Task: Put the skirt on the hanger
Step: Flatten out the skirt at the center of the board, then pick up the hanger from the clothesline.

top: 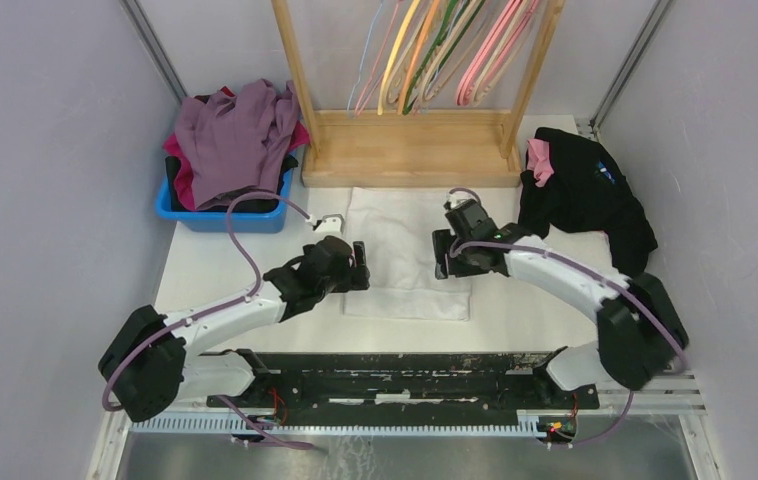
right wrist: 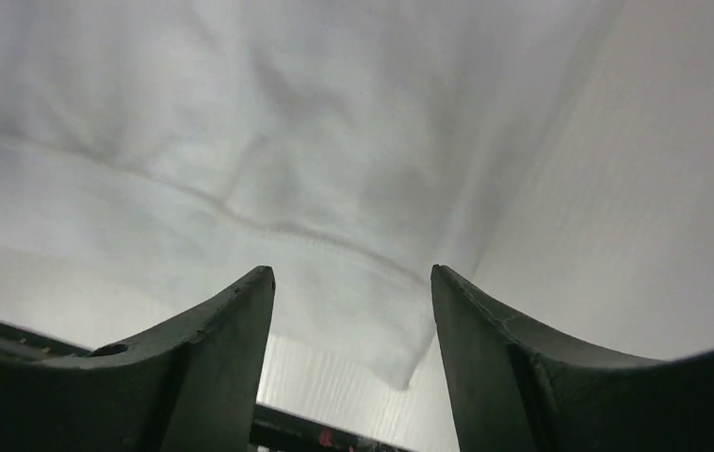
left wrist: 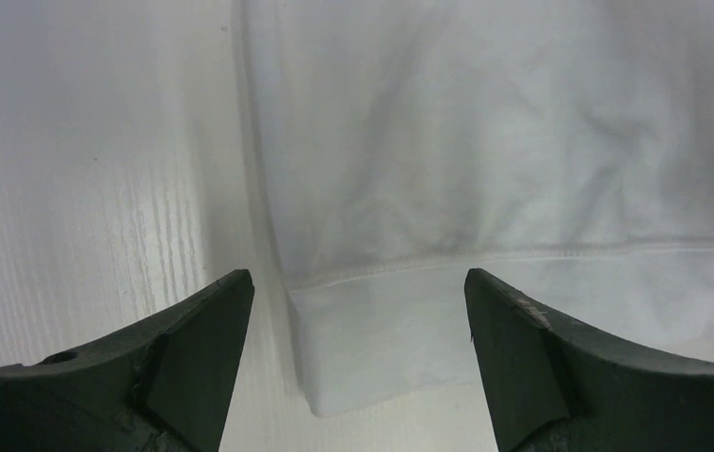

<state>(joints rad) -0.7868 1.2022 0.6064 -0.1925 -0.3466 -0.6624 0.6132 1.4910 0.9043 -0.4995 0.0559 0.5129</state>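
1. One desk carries one wooden rack at upper centre, where several hangers are hung.
2. One white skirt is laid flat at centre frame.
3. Two claws are held released, left claw and right claw at opposite skirt edges, seemingly so both sides can be pinched.

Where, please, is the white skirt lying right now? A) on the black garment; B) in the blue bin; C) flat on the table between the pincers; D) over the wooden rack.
C: the white skirt lies flat on the table, left pincer and right pincer open at its edges.
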